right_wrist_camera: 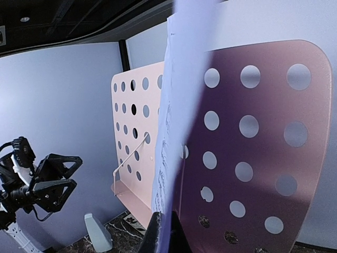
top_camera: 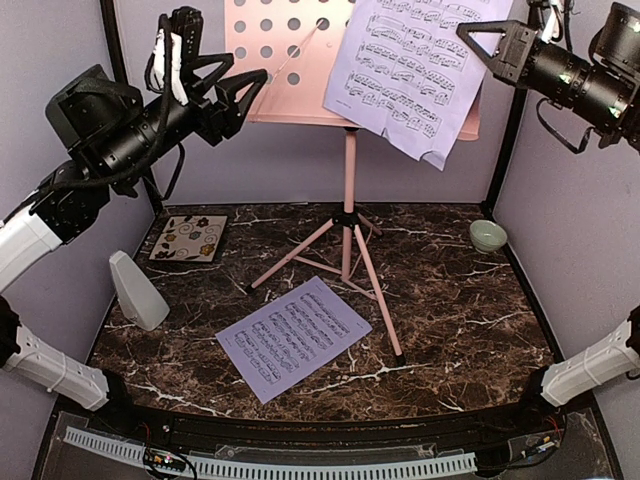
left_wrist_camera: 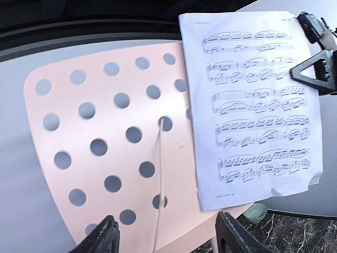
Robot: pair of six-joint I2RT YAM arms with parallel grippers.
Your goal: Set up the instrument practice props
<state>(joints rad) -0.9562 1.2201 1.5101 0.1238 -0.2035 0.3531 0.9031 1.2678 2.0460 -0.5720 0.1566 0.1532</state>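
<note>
The pink music stand (top_camera: 275, 95) is up on the tabletop (top_camera: 450, 300). 1 lavender page (top_camera: 410, 70) rests on it, right jaws pinched shut on its edge. Left jaws are parted and empty. The 2nd page (top_camera: 292, 337) lies flat, and the metronome (top_camera: 137, 292) probably still needs placing.

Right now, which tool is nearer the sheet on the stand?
Right. The right tool is shut on the sheet at its edge; the left tool hangs open facing the stand, off the sheet.

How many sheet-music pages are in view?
2. One page is pinched by the right gripper at the pink music stand; the other page lies on the table before its legs. Others may hide underneath.
</note>
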